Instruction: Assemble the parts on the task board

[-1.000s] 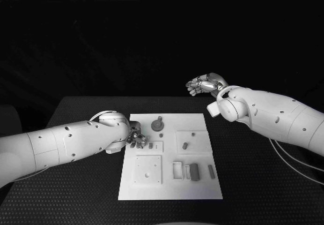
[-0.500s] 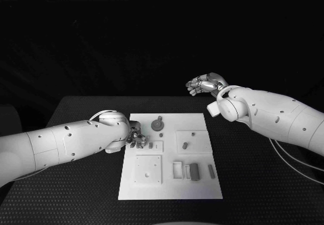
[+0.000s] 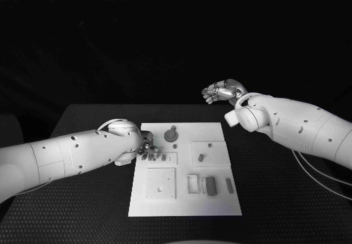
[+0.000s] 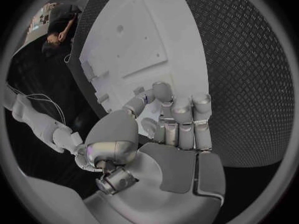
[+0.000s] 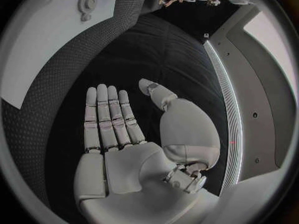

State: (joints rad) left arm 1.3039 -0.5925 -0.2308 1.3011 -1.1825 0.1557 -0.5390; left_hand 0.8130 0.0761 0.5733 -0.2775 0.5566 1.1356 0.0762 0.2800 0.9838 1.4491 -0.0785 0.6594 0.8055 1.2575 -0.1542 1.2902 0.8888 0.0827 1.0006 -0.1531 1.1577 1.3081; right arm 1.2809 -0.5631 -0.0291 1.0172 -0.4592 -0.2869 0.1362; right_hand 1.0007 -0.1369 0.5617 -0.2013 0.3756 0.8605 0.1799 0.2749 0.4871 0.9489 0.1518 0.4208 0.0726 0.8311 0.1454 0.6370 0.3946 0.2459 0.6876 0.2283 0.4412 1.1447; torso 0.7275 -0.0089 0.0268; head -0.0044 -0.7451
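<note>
Nothing has shifted over the last second: your left hand (image 3: 149, 150) still sits low at the left edge of the task board (image 3: 183, 203) with its fingers curled together, apparently on nothing, just beside the small grey parts (image 3: 164, 157) there, so I judge the assembly stalled with no part picked up yet. Your right hand (image 3: 224, 92) stays raised well beyond the far right corner of the board, flat, fingers straight and empty, while the round gear (image 3: 171, 135) and grey bars (image 3: 211, 186) lie untouched. You'll find no brand, label or writing legible anywhere.
</note>
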